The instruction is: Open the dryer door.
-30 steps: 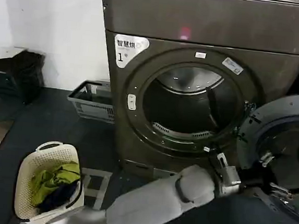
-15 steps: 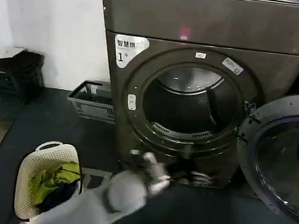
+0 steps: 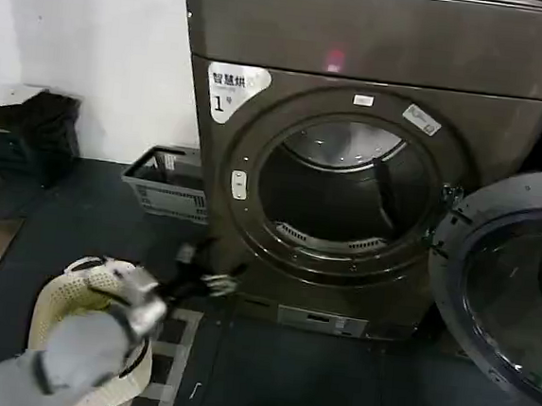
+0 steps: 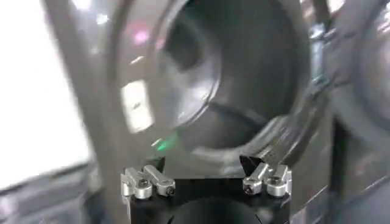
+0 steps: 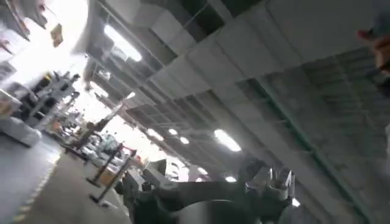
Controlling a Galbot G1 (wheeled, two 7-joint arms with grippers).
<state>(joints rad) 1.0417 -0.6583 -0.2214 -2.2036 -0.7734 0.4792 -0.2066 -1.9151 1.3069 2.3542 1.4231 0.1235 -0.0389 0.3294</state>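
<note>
While the dryer door (image 3: pixel 511 281) hangs wide open, the left tool (image 3: pixel 210 272), spread and empty, hovers near the dryer (image 3: pixel 361 40).

Dryer door (image 3: pixel 506 281): swung open at right of head frame, cut off by the right edge. Dryer (image 3: pixel 370 155): right side also cropped. Left gripper (image 3: pixel 203 271): motion-blurred at lower left, fingers indistinct. Laundry basket (image 3: pixel 73 290): contents hidden behind the arm. Sticker (image 3: pixel 234 86): small print illegible.

A white sticker (image 3: pixel 234 88) is sitting on the big dark grey-bronze metallic dryer (image 3: pixel 379 51), showing a "1" beneath Chinese characters too small to read.
</note>
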